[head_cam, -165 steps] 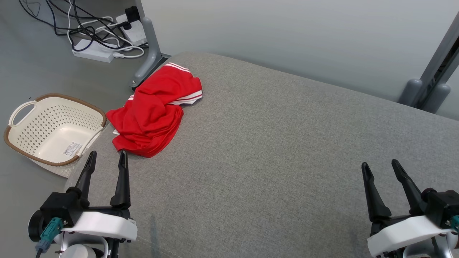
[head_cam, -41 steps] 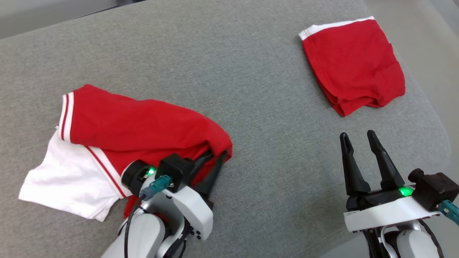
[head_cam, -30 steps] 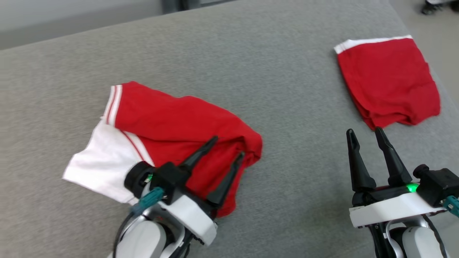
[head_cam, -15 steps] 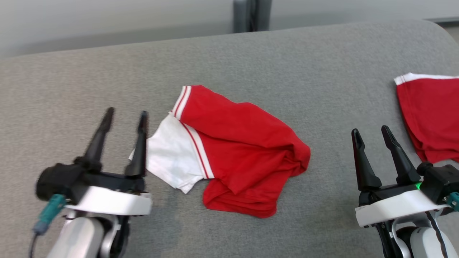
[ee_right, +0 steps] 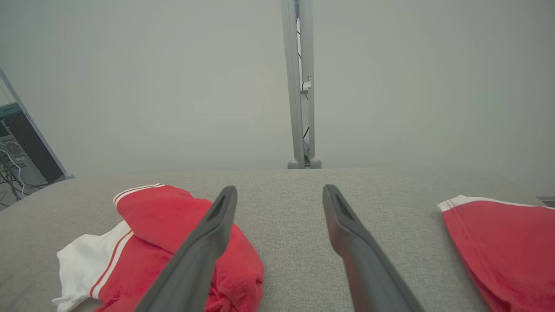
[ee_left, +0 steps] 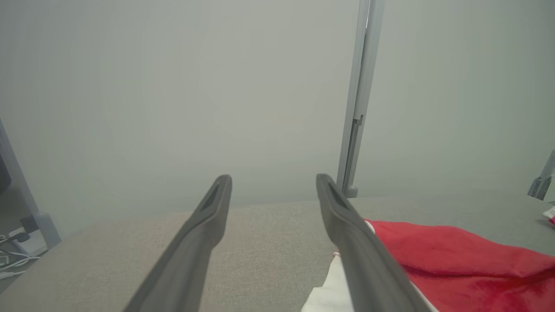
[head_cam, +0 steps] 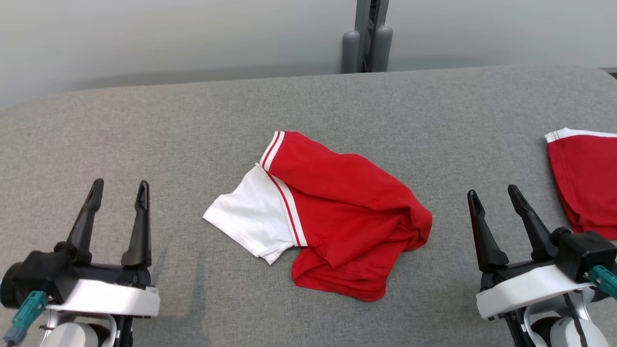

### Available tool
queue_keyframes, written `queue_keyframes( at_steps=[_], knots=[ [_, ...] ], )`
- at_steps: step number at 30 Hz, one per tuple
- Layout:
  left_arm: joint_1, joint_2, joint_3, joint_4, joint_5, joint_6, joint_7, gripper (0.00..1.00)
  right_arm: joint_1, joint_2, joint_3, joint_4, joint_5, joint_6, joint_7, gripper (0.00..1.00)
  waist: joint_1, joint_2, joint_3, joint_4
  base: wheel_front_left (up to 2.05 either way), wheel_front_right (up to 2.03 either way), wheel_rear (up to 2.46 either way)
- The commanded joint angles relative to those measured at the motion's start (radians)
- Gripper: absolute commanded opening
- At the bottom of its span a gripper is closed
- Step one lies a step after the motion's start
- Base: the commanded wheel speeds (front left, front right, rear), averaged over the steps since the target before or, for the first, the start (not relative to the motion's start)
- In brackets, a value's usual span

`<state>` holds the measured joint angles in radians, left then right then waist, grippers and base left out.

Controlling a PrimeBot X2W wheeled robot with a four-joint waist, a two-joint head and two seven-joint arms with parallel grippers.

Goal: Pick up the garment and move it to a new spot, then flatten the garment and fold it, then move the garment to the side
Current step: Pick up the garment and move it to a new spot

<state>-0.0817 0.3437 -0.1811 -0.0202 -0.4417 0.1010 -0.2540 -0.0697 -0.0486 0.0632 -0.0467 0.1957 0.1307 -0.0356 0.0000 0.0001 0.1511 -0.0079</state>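
We see the garment [head_cam: 337, 212] lying loose near the middle of the grey counter [head_cam: 144, 120]. It is a red heap with its white part turned out to our left and its folds bunched at the right. Five seconds back it sat crumpled at a corner of the counter beside a basket. A little over a second ago the left end effector [head_cam: 119, 185] was down on the garment's right edge, fingers in the cloth. Now it hovers at the lower left, well apart from the garment, its fingers spread wide and holding nothing. The right end effector [head_cam: 492, 192] stands at the lower right as it did before, equally wide and empty, clear of the cloth on both sides.

The whole head view has swung since then, so that shift belongs to the camera. The folded red piece [head_cam: 585, 188] now sits cut off at the right edge, and a grey post [head_cam: 367, 36] rises behind the counter. The garment's lay matches what we saw half a second ago.
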Motion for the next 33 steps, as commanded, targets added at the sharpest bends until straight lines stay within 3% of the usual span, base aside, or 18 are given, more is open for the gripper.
queue_keyframes(
  at_steps=[1,33],
  knots=[
    [0.010,0.006,-0.002,0.000,-0.002,0.000,0.006,1.00,0.011,-0.005,-0.005,-0.003,-0.005,0.000,0.004,1.00,0.0000,-0.0001,-0.007,0.001,0.00,0.00,0.00],
    [0.160,0.004,-0.035,-0.031,-0.024,0.077,0.110,1.00,0.184,-0.005,-0.057,-0.112,-0.011,0.000,0.092,1.00,0.0000,-0.0001,-0.162,-0.011,0.00,0.00,0.00]
  ],
)
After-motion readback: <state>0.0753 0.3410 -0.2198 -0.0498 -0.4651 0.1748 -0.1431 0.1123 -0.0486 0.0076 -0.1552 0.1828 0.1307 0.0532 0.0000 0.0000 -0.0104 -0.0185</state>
